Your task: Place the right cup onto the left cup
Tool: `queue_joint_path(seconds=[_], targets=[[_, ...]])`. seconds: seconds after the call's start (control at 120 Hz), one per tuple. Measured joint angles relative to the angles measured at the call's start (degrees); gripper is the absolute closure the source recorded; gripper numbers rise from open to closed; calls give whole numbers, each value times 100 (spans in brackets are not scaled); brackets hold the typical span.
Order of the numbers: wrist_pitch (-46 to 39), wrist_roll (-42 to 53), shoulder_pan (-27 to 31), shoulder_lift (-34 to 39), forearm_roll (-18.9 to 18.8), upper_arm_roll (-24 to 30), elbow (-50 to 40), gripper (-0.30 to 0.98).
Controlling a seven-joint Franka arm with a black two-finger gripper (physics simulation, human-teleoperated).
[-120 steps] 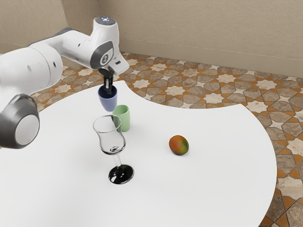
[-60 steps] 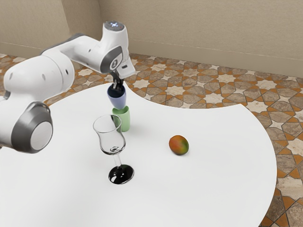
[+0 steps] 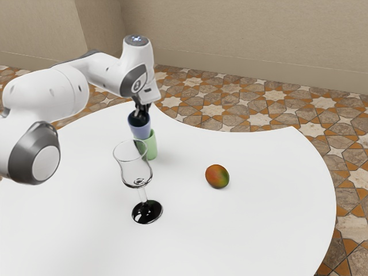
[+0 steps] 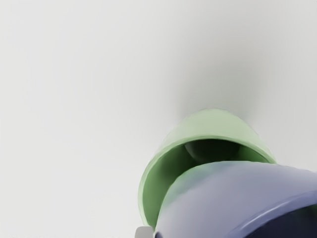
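The white arm point(image 3: 46, 95) comes in from the left edge of the frame and bends down left of centre in the upper half, where the claw point(image 3: 142, 111) is closed on the wall of the blue cup point(image 3: 140, 129), holding it mouth up. The blue cup is at and partly in front of the mouth of the green cup point(image 3: 152, 147), which stands upright on the white desk point(image 3: 264, 213). In the wrist view the blue cup covers part of the green cup's opening, with some of the dark inside showing beside it; whether the two touch I cannot tell. A clear stemmed glass point(image 3: 137, 183) with a black foot stands left of centre, its bowl overlapping the green cup's lower left edge. A red and green mango point(image 3: 217, 176) lies right of centre.
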State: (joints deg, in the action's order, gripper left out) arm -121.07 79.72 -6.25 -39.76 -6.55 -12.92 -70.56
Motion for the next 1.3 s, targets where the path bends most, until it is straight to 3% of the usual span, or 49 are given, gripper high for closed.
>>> queue_joint_path(seconds=[0.625,0.8,0.917,1.083,1.3], targets=[[-69,208,-22,-197,22,24,251,78],[88,244,89,181,174,-6,81,40],[253,257,-97,434,192,-3,44,23],[847,-14,-293,1377,268,33,-562,11],[1738,-641,-588,2986,205,54,-1720,4]])
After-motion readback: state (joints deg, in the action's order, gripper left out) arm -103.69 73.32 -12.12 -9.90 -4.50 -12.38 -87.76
